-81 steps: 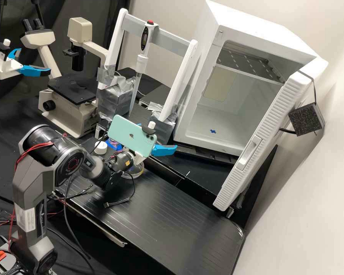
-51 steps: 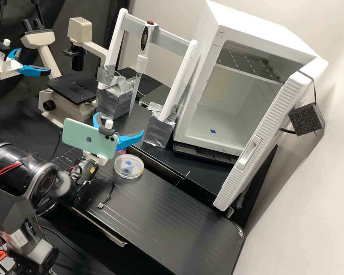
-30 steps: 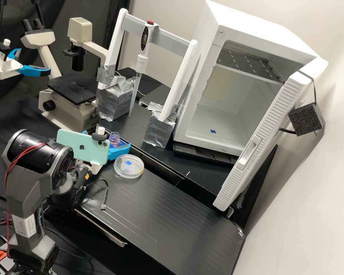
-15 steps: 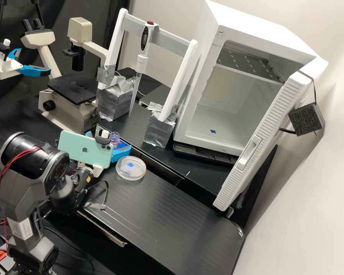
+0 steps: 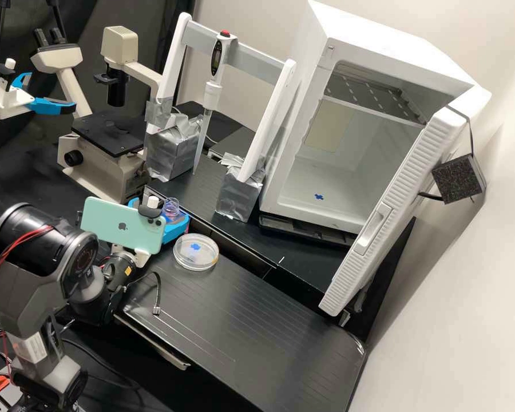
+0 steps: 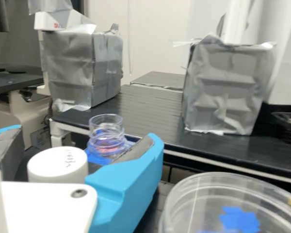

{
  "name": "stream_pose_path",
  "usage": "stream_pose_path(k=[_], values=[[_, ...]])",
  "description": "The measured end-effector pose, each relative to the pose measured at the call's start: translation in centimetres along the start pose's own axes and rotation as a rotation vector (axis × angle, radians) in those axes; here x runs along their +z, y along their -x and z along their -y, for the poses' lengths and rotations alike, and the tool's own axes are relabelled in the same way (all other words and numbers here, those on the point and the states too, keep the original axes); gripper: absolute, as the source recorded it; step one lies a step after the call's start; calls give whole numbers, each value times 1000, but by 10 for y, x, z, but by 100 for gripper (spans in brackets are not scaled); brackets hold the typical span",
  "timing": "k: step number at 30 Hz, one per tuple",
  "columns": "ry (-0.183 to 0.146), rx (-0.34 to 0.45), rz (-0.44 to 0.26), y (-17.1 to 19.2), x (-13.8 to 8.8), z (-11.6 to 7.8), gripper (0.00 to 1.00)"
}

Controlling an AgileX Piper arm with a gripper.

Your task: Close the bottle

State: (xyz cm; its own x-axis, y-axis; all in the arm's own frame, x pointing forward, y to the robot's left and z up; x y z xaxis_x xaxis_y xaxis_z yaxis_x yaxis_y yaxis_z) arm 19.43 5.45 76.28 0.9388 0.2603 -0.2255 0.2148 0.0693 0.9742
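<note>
This is a laboratory — a pale microscope [image 5: 106,166] with eyepieces and a black stage marks it as one, as does the pipette [image 5: 212,94] held upright at a grey crossbar [image 5: 252,61]. A shallow clear petri dish [image 5: 195,266] lies on the black bench [image 5: 229,320], near a white, open-doored cabinet [image 5: 383,51] with a metal shelf inside — probably an incubator.

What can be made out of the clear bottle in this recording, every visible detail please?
The bottle is see-through, glassy or clear plastic, with a round mouth and ridges like screw threads around its neck. It stands roughly upright, uncapped, with pink and bluish tints lower down. It is near the edge of the raised black shelf, with blue material around its lower part. A blue finger partly hides its lower part; whether they touch, I cannot tell.
</note>
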Motion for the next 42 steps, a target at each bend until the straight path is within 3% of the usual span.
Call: stream_pose_path(k=[42], values=[[12,-13,-12,10,-5,5,0]])
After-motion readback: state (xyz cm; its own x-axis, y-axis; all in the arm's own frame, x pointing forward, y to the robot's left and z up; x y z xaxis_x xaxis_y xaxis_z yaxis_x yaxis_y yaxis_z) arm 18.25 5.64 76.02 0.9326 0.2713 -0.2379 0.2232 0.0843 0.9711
